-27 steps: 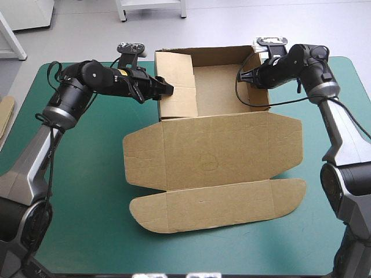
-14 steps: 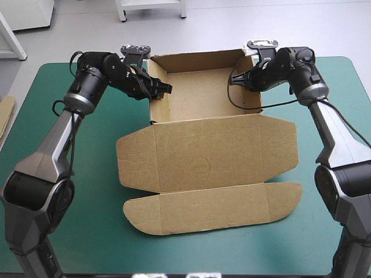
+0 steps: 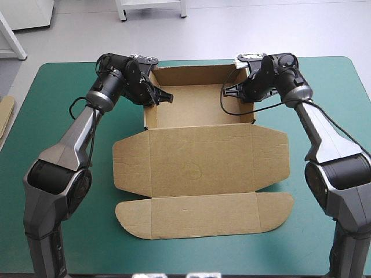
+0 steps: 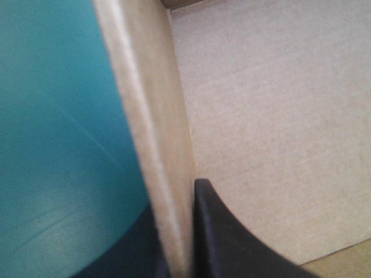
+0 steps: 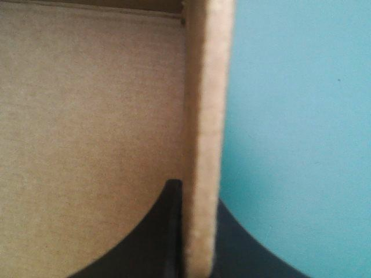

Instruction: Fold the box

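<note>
Teal-green cover [image 3: 69, 174] lies over the whole table, and the brown box [image 3: 200, 159] sits on it in the middle. Its tray part is close to the far edge of the table. The lid [image 3: 203, 200] lies flat and reaches toward the near edge. At the table's left edge a strip of more board [image 3: 4, 116] shows.

The left gripper [image 3: 163, 98] pinches the left side wall [image 4: 156, 145] of the tray, with one black finger [image 4: 226, 237] inside the tray and the other outside over the cover, so it is almost closed on the board. The right gripper [image 3: 232, 92] holds the right side wall [image 5: 206, 145] in the same way, a finger on each face of the wall. Both walls stand upright, and the far wall [image 3: 197, 75] is up too.

I judge that the step in hand is the setting of the two side walls, and that the tray is nearly formed while the lid is not yet worked on. The next move probably calls for both grippers to let go and draw back upward along the walls, not sideways, so that the walls are not pulled out of place. If the walls spring open, they would need to be pressed again.
</note>
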Robot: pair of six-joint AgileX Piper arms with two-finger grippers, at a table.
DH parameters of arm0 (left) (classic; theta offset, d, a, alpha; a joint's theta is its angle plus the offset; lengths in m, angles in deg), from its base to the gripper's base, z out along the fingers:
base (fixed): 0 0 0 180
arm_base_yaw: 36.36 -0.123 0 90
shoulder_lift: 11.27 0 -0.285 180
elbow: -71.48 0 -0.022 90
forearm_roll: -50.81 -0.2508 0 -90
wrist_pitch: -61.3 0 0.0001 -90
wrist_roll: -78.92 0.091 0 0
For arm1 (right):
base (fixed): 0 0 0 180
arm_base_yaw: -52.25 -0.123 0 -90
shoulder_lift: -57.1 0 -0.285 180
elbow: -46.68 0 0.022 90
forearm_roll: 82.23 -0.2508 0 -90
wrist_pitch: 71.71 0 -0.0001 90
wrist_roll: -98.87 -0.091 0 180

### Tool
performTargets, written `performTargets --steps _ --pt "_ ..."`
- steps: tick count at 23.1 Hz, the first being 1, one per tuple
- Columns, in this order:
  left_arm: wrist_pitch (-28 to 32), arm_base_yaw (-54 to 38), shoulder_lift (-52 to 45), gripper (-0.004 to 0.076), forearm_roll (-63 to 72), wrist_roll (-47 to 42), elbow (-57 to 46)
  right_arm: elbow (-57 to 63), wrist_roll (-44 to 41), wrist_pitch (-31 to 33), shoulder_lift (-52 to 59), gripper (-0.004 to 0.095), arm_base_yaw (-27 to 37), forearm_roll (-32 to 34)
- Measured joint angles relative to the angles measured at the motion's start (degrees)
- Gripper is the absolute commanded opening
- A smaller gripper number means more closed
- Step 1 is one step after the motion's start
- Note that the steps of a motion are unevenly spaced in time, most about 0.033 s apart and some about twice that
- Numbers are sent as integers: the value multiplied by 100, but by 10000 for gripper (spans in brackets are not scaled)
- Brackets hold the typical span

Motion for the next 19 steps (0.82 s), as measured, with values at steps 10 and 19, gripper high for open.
performTargets --steps 10,19 --pt "214 30 692 -8 -56 -204 31 4 -115 51 -612 -7 -2 186" --pt "399 30 1005 -8 -83 -399 144 -73 -126 101 -772 -7 -6 231"
